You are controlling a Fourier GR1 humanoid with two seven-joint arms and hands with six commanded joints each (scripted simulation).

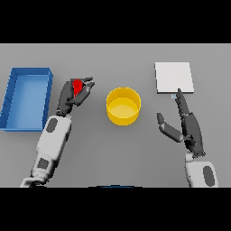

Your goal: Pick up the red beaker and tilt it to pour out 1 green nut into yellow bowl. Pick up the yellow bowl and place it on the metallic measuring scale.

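Observation:
The red beaker (78, 85) shows only as a small red patch between the fingers and thumb of my left hand (72, 95), which is curled round it left of the bowl. The yellow bowl (123, 106) stands at the table's middle, and I see no nut inside it. At the back right lies the metallic measuring scale (174, 77), a flat pale square. My right hand (187, 124) rests open below the scale, fingers straight and pointing up toward its near edge, thumb spread to the left. No green nut is visible.
A blue open bin (28, 97) sits at the far left, close beside my left forearm.

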